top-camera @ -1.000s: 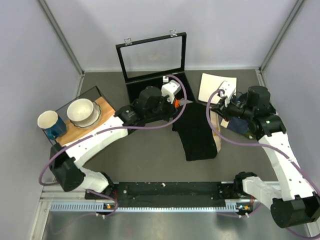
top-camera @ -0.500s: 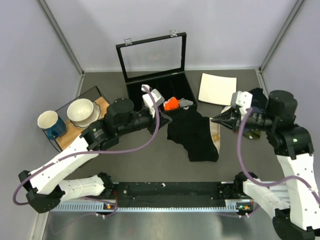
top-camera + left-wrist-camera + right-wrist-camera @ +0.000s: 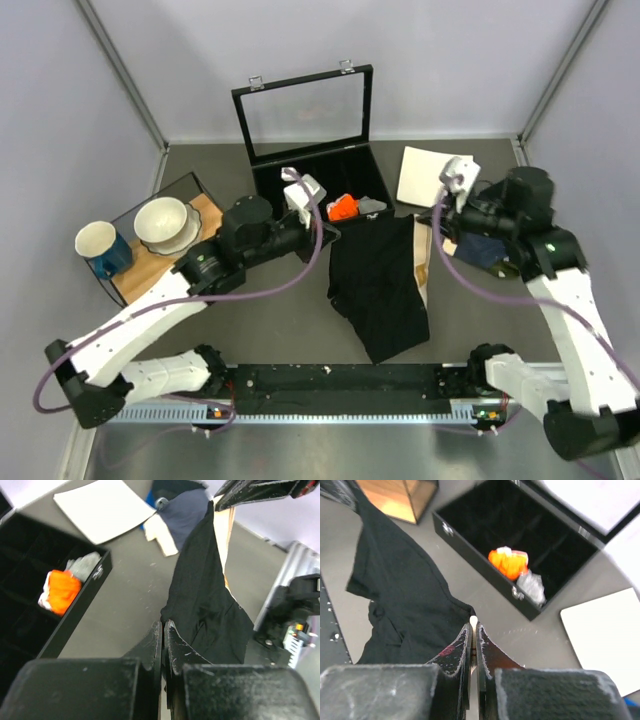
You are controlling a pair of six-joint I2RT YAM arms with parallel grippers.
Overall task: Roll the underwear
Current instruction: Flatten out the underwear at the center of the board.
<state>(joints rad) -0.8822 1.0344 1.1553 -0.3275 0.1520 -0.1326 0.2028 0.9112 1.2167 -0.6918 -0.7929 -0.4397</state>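
The left gripper (image 3: 162, 628) had its two fingers pressed together on a black corner of the underwear (image 3: 380, 285). The fabric started right at its fingertips and ran ahead and to its right, up toward the right gripper (image 3: 473, 626). That gripper was likewise clamped tight, with a pale bit of the tan waistband (image 3: 421, 262) showing just at its tips, and from there the cloth spread away ahead and to its left. The underwear hung stretched between the two grippers, lifted at both pinched ends, its lower part sagging below them toward the arm bases; whether its low end touched the table could not be told. To the left of the left gripper's fingers stood the black box (image 3: 82, 607), with an orange roll (image 3: 61, 591) in one compartment, and the same box lay just beyond the right gripper's tips. A white plate (image 3: 102, 507) and a navy garment (image 3: 187, 512) lay farther ahead of the left gripper, beside the cloth's upper edge.
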